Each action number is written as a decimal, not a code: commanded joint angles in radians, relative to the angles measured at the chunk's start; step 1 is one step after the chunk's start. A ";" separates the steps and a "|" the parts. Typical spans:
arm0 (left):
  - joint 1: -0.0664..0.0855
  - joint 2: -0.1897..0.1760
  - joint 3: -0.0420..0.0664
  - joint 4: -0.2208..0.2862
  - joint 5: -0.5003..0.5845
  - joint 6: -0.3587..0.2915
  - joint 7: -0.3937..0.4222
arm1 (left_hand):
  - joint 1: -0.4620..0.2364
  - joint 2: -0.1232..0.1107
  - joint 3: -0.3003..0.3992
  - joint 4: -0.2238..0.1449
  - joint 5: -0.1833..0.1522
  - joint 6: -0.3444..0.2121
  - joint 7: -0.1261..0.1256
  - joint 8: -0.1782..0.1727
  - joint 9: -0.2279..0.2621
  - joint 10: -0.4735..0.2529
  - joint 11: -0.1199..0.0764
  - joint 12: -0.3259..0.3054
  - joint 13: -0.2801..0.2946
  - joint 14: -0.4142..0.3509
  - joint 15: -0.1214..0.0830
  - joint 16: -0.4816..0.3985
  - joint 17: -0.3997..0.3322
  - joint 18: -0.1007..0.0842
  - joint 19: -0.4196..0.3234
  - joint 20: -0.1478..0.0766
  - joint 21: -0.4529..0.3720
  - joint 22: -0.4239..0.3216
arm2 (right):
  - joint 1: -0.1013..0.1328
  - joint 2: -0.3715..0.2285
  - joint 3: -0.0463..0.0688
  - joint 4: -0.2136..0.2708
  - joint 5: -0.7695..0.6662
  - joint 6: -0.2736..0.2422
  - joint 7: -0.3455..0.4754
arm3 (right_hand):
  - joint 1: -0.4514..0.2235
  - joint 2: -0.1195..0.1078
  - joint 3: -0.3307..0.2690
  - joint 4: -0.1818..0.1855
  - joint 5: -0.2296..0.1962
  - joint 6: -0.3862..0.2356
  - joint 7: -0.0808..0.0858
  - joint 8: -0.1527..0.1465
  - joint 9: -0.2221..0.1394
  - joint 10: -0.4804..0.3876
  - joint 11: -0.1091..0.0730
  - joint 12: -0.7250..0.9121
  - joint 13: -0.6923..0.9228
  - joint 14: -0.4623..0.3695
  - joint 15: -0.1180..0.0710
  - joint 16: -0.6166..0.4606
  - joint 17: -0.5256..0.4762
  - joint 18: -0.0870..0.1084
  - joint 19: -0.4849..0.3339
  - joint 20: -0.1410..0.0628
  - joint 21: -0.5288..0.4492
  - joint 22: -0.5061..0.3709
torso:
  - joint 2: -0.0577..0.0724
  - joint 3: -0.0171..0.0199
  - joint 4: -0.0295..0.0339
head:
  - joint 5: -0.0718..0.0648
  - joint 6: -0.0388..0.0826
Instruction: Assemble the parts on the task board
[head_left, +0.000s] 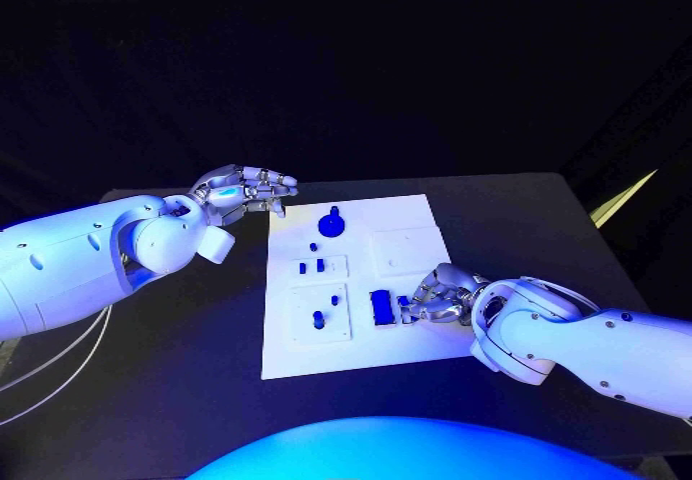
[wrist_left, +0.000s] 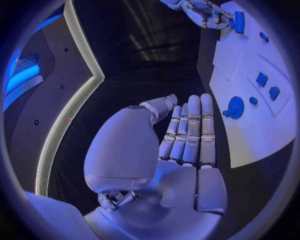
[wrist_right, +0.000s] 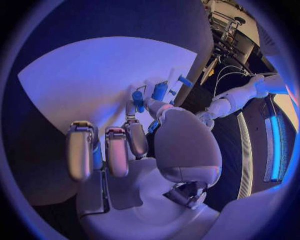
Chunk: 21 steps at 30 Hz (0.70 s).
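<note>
There are no words, numbers, labels or signs that can be read in these pictures. The flat white plastic task board (head_left: 411, 215) has no writing on it, and the small blue plastic parts (head_left: 332, 223) on it have none either. The black table (head_left: 188, 330) is plain too.

A robotics lab or demonstration space is suggested. A black desk (head_left: 188, 390) is seen under blue stage-like light, with darkness all around it. A white task board (head_left: 411, 345) is laid at the middle of the desk, with small blue parts (head_left: 332, 223) set on it. Beyond the desk, glowing light strips (wrist_left: 59, 135) along dark panels and metal racking (wrist_right: 226, 30) with cables are seen.
</note>
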<state>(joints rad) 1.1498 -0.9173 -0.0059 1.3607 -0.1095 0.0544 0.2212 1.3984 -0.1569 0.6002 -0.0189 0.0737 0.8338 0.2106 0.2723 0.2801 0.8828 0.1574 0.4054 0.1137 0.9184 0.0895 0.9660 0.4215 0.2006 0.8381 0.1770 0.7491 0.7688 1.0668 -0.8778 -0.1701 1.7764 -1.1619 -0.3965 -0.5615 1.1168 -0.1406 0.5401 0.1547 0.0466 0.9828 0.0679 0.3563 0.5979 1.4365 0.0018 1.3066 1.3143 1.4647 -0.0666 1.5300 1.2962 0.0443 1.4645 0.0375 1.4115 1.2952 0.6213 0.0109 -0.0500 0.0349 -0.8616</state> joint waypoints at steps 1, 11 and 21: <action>0.000 0.001 0.001 0.003 0.000 0.004 0.001 | -0.015 0.000 -0.026 0.018 0.025 -0.013 0.020 -0.023 0.009 -0.008 0.009 -0.009 -0.011 0.004 0.000 -0.003 -0.010 -0.017 0.007 0.004 -0.010 -0.012 | -0.004 0.004 -0.001 -0.001 -0.004 0.006 -0.003 | -0.029 -0.006 0.050 0.006 0.025 0.029 -0.002 0.034 0.015 0.024 -0.011 -0.004 0.102 0.094 -0.007 0.011 0.220 -0.018 0.078 -0.005 0.015 0.241 | 0.000 -0.0001 -0.0002 | 0.001 -0.001; 0.001 0.000 0.001 0.002 0.000 0.004 0.000 | -0.016 0.000 -0.026 0.019 0.024 -0.014 0.020 -0.023 0.009 -0.009 0.009 -0.009 -0.012 0.004 0.001 -0.003 -0.010 -0.017 0.008 0.004 -0.011 -0.013 | -0.006 0.009 -0.001 -0.001 -0.010 -0.004 -0.003 | -0.033 -0.004 0.052 0.004 0.025 0.034 -0.004 0.038 0.017 0.025 -0.012 -0.002 0.103 0.095 -0.008 0.012 0.221 -0.019 0.078 -0.006 0.018 0.242 | 0.000 0.0000 -0.0001 | 0.002 -0.001; 0.001 -0.001 0.001 0.002 0.000 0.007 -0.004 | -0.017 0.000 -0.026 0.020 0.024 -0.014 0.020 -0.023 0.009 -0.009 0.009 -0.009 -0.012 0.004 0.001 -0.002 -0.010 -0.017 0.008 0.004 -0.012 -0.013 | -0.007 0.008 -0.001 0.002 -0.014 -0.005 0.000 | -0.109 -0.024 0.039 0.027 0.023 0.037 -0.004 0.044 0.019 0.027 -0.012 0.000 0.105 0.095 -0.009 0.012 0.222 -0.019 0.078 -0.007 0.019 0.242 | 0.000 -0.0001 -0.0004 | 0.003 -0.002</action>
<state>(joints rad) 1.1498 -0.9189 -0.0059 1.3606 -0.1097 0.0568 0.2175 1.3983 -0.1569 0.6002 -0.0189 0.0737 0.8338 0.2106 0.2722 0.2801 0.8827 0.1574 0.4055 0.1135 0.9184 0.0895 0.9660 0.4213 0.2006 0.8381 0.1770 0.7490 0.7683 1.0616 -0.8716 -0.1709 1.7740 -1.1736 -0.4024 -0.5651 1.0240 -0.1679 0.5547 0.1696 0.0526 0.9948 0.0704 0.3679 0.6080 1.4402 -0.0017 1.3066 1.3143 1.4646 -0.0667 1.5300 1.2962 0.0444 1.4645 0.0375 1.4115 1.2952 0.6210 0.0107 -0.0500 0.0375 -0.8626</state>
